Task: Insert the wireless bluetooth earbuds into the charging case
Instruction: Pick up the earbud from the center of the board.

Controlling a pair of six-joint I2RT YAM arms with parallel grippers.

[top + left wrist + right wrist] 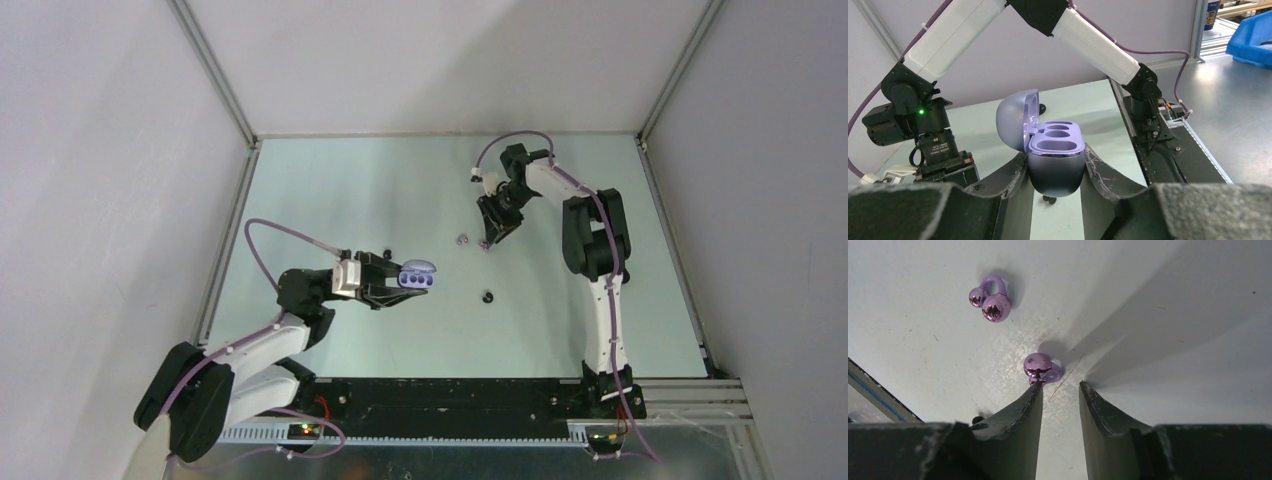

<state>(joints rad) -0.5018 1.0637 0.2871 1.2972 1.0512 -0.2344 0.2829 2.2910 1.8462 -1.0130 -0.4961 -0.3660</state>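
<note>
Your left gripper [1054, 154] was clenched on the charging case [1057, 172], one finger against each flank of its rounded shell, lifted off the table [330, 200]. The case's hollowed face pointed up, and its lid stood open at the side facing the back wall. Your right gripper [1060, 387] was parted by a narrow gap and held nothing. One fingertip [1036, 390] sat against the nearer purple earbud [1039, 366], hiding that bud's lower end. The farther purple earbud [990, 300] lay apart on the table, its two balls side by side with the loop arching over them. A black earbud [487, 296] lay on the table between the arms, too small to read its direction.
</note>
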